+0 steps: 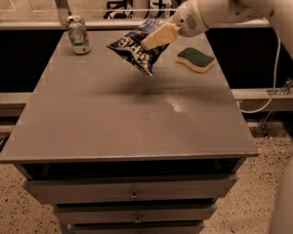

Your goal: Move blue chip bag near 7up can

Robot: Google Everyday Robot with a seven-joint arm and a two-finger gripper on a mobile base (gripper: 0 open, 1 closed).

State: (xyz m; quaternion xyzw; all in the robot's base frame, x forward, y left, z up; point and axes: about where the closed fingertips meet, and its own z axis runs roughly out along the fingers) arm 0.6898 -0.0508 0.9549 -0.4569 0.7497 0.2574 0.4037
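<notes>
The blue chip bag (134,48) is a crinkly navy foil bag with white lettering. It hangs tilted in the air above the far middle of the grey tabletop (112,121). My gripper (154,39) is shut on the bag's upper right edge, with a tan finger (158,35) lying across it. The white arm reaches in from the upper right. The 7up can (78,34) stands upright at the far left corner of the table, to the left of the bag and apart from it.
A green-and-yellow sponge (195,59) lies on the table at the far right, under the arm. The table is a cabinet with drawers (132,189) in front. A rail and chair legs stand behind the far edge.
</notes>
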